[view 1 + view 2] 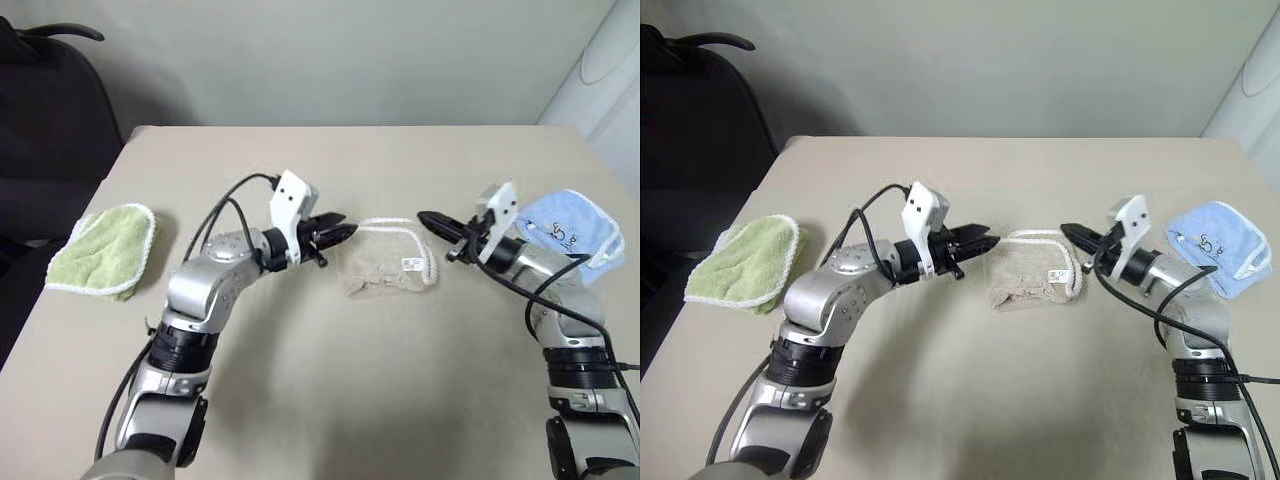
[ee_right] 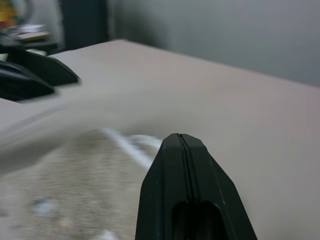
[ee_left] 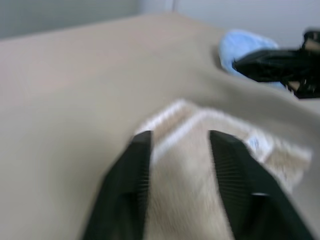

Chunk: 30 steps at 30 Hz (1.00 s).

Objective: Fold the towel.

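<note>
The towel [image 1: 390, 260] lies folded into a small beige bundle at the middle of the table, its white corded edging along the far and right sides and a small white tag on top. My left gripper [image 1: 343, 233] hovers just off the towel's left edge, pointing toward it. In the left wrist view its fingers [image 3: 135, 165] stand a little apart, open, with nothing between them and the towel [image 3: 190, 190] beyond. My right gripper [image 1: 425, 218] is shut and empty, pointing at the towel's right edge from a short way off. The right wrist view shows its fingers [image 2: 179, 145] pressed together.
A light green towel [image 1: 100, 250] lies at the table's left edge. A light blue towel [image 1: 575, 230] lies at the right, behind my right arm. A dark chair [image 1: 50, 100] stands off the far left corner. Bare tabletop [image 1: 380, 380] stretches in front of the towel.
</note>
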{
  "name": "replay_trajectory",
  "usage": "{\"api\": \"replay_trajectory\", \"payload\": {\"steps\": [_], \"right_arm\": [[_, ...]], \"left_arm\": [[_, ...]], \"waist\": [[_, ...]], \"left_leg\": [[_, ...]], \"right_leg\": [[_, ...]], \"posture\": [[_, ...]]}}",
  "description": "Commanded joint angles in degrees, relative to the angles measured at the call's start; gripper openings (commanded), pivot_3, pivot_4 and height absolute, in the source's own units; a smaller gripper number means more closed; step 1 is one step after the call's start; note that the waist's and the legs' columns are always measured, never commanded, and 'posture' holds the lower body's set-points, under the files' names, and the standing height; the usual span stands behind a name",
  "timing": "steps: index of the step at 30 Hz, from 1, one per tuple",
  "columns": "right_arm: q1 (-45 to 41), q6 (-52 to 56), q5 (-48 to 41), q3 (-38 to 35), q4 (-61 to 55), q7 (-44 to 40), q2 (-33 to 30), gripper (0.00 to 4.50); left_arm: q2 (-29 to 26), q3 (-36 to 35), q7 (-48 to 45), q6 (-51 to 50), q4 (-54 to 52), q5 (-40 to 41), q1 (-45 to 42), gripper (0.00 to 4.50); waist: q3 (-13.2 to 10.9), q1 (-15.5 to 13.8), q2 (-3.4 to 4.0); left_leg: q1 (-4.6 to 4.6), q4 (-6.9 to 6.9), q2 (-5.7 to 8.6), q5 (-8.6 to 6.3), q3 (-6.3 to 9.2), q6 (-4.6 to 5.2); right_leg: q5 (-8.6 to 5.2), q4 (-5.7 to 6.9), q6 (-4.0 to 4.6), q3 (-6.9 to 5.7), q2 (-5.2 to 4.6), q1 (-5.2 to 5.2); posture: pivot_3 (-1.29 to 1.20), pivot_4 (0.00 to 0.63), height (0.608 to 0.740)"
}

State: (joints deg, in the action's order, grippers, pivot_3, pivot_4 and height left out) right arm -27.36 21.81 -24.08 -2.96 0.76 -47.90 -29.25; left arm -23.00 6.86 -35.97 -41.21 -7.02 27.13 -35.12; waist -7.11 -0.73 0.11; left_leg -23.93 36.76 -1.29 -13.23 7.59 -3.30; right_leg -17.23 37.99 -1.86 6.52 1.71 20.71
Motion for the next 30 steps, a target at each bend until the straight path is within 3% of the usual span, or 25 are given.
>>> {"api": "replay_trajectory", "payload": {"steps": [1, 2, 6, 9, 14, 22, 30], "right_arm": [[0.5, 0.2, 2.3, 3.8, 0.5, -1.2, 0.5, 0.00], [0.7, 0.0, 2.9, 4.5, 2.1, -0.8, 1.0, 0.00], [0.9, -2.4, 5.9, 6.4, 9.4, 0.0, 2.9, 0.00], [1.0, -4.4, 7.8, 6.8, 12.7, 0.3, 3.6, 0.00], [1.6, -6.2, 8.4, 5.7, 12.2, 0.0, 3.5, 0.00], [2.3, 1.9, -1.5, -2.8, 2.1, -1.2, 0.1, 0.00], [-0.7, 18.6, -9.9, -8.7, 4.6, 1.2, -1.9, 2.54]], "left_arm": [[1.4, 3.4, -1.5, 2.5, -0.9, -2.1, 1.4, 0.35], [1.5, 5.0, -1.3, 2.9, 0.9, -3.9, 1.9, 0.02], [1.8, 10.9, -1.2, 6.5, 8.4, -11.2, 3.6, 0.02], [3.1, 10.7, -0.1, 7.8, 11.9, -12.9, 4.8, 0.02], [5.7, 4.0, -0.2, 8.4, 7.4, -8.2, 7.3, 0.02], [8.5, -15.1, 5.4, -0.5, -8.2, 11.1, 9.2, 0.02], [2.7, -20.8, 9.0, -3.7, -13.6, 13.5, 18.3, 0.00]], "waist": [[0.0, 0.0, -0.01], [0.0, 0.0, -0.02], [0.0, 0.1, -0.02], [0.1, 0.1, -0.03], [0.2, 0.1, -0.04], [0.2, 0.0, -0.04], [0.2, 0.3, -0.05]], "left_leg": [[-0.01, 0.02, 0.00, 0.00, 0.00, 0.01], [-0.01, 0.07, 0.00, -0.02, 0.00, 0.03], [-0.01, 0.15, -0.01, -0.07, 0.01, 0.11], [-0.02, 0.14, -0.01, -0.09, 0.01, 0.15], [0.11, 0.24, 0.00, -0.14, 0.00, 0.23], [-0.03, 0.29, 0.04, -0.13, -0.10, 0.21], [0.12, 0.20, 0.01, -0.12, -0.15, 0.21]], "right_leg": [[0.01, 0.00, -0.02, 0.00, -0.01, 0.00], [0.01, 0.01, -0.02, 0.00, -0.01, 0.00], [0.02, 0.04, -0.03, 0.01, -0.01, -0.01], [0.02, 0.04, -0.03, 0.02, -0.01, 0.00], [0.03, 0.03, -0.05, 0.00, -0.03, -0.22], [0.03, -0.01, -0.06, -0.03, -0.03, -0.16], [0.01, -0.01, -0.09, 0.07, -0.01, -0.17]], "posture": [[0.00, 0.150, 0.740], [0.00, 0.150, 0.740], [0.00, 0.150, 0.740], [0.00, 0.150, 0.740], [0.00, 0.150, 0.740], [0.00, 0.150, 0.740], [0.00, 0.150, 0.740]]}}
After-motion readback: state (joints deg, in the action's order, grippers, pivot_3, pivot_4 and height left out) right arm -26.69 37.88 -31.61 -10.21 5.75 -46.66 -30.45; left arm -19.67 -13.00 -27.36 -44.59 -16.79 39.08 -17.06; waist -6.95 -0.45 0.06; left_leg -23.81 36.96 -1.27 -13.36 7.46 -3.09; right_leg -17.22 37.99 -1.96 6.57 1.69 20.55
